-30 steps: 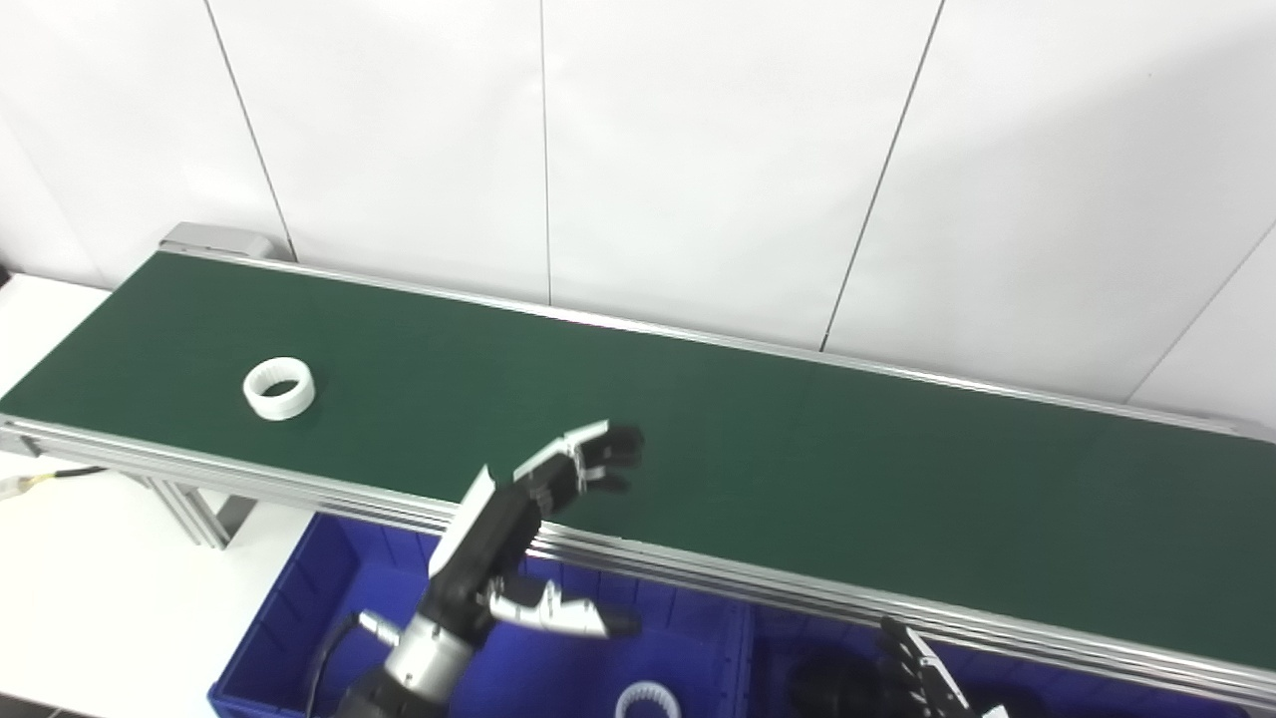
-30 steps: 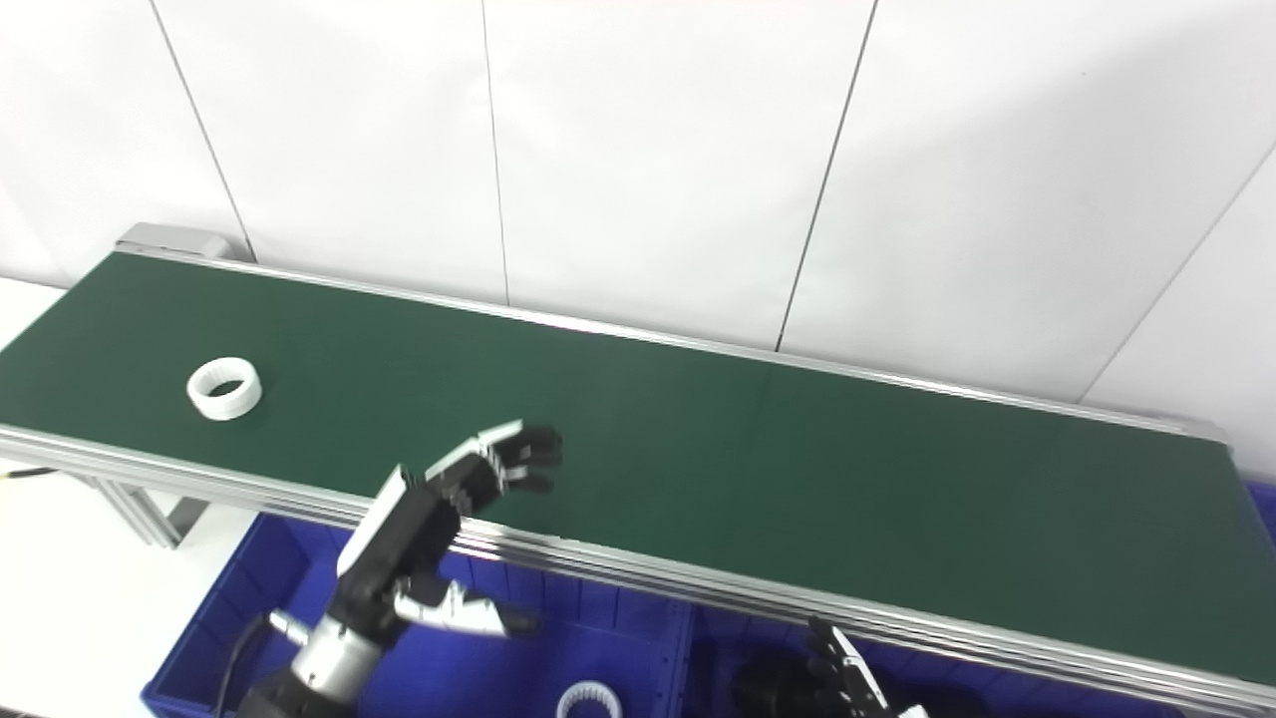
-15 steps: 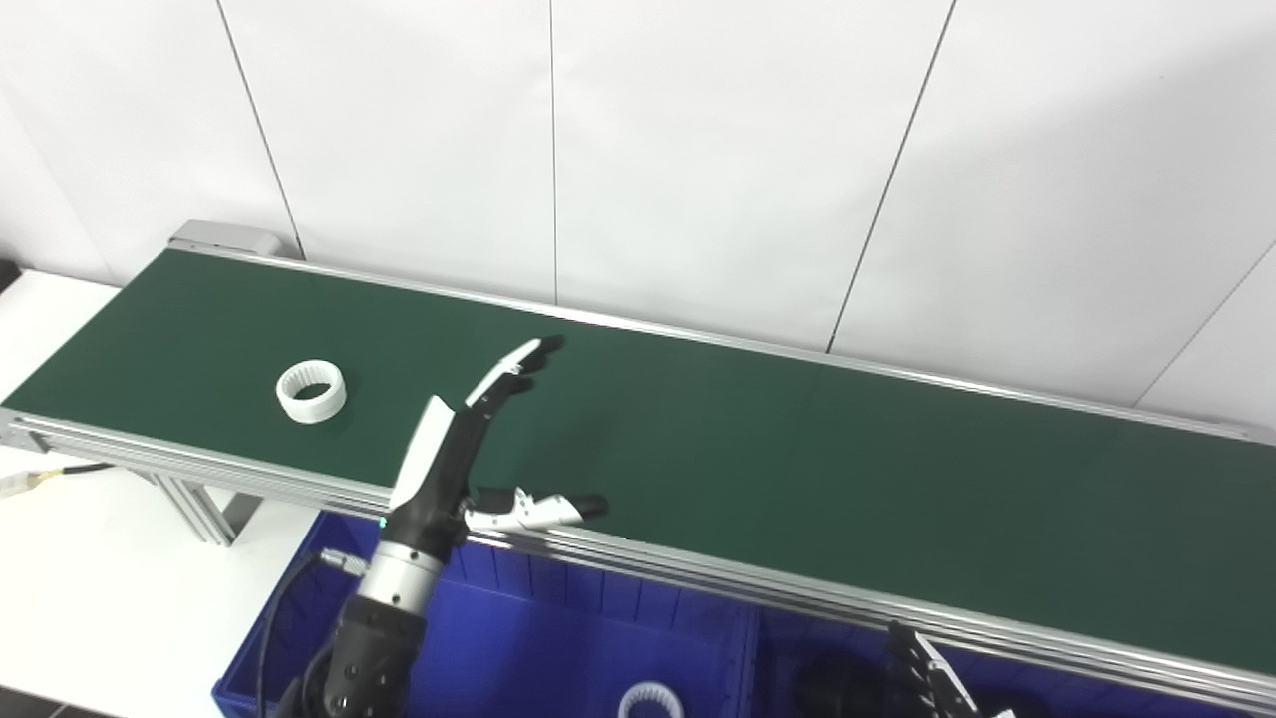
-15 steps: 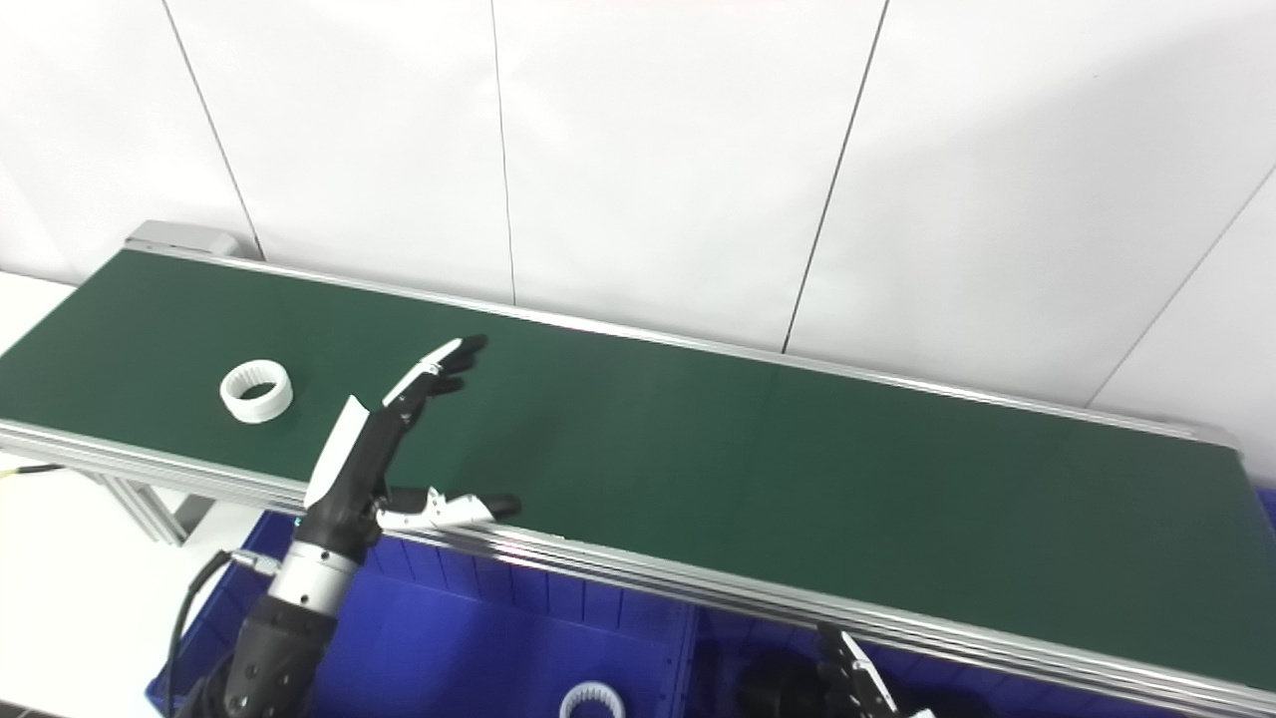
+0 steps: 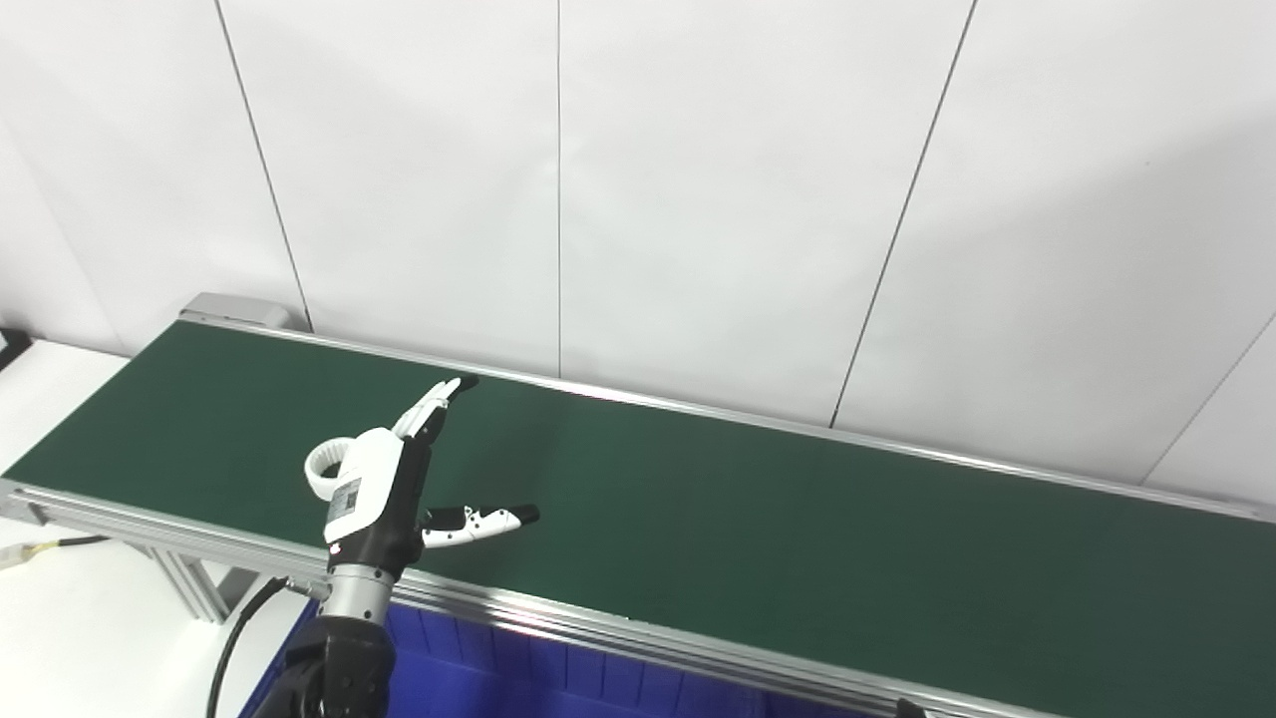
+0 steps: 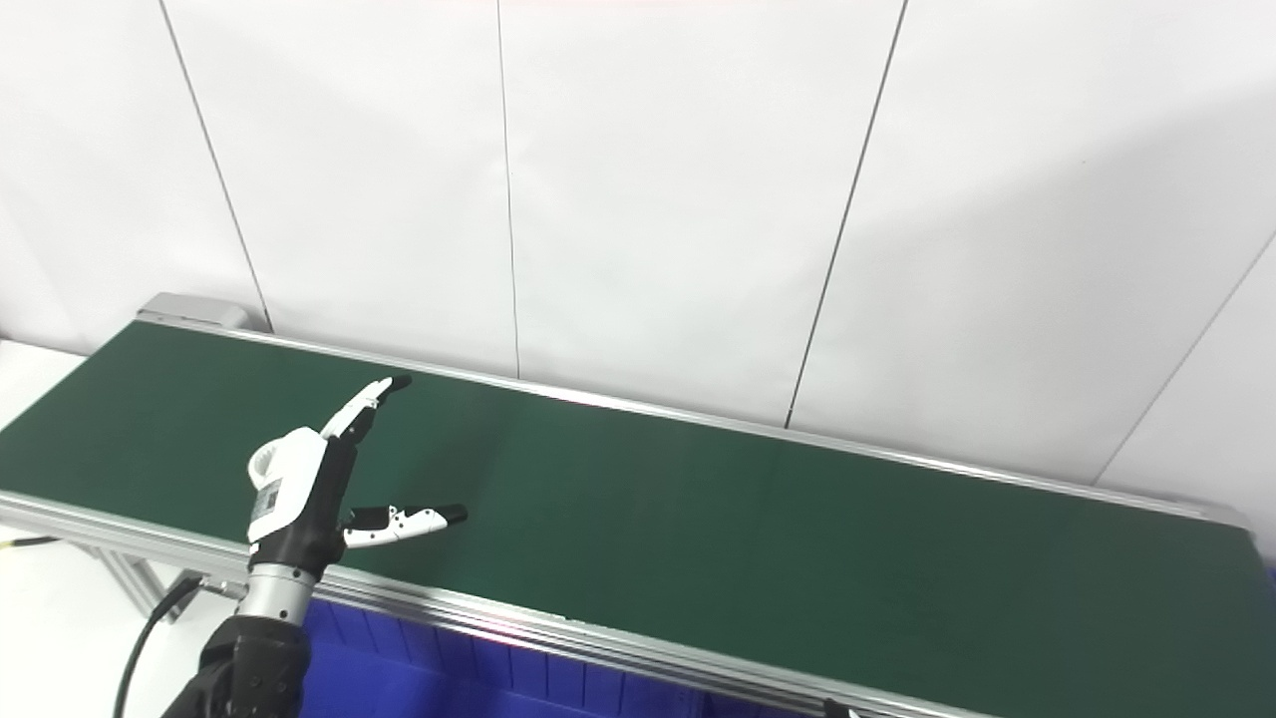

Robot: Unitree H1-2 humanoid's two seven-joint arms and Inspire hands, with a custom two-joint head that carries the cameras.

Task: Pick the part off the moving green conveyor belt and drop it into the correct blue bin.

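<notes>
Risk: ring slips past the waiting hand

Bin point(image 5: 478, 678) edge shows only as a blue strip at the bottom; its contents are cut off. Right hand is almost out of view. Left hand point(image 5: 384, 494) stands over the belt point(image 5: 797, 538), spread wide, holding nothing. Ring point(image 5: 324, 469) lies on the belt just behind it, mostly hidden. Closing late or off-centre could knock the ring away.

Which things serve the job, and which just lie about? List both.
Job: ring, belt, bin, open left hand.
Lying about: cable, wall, white table.
</notes>
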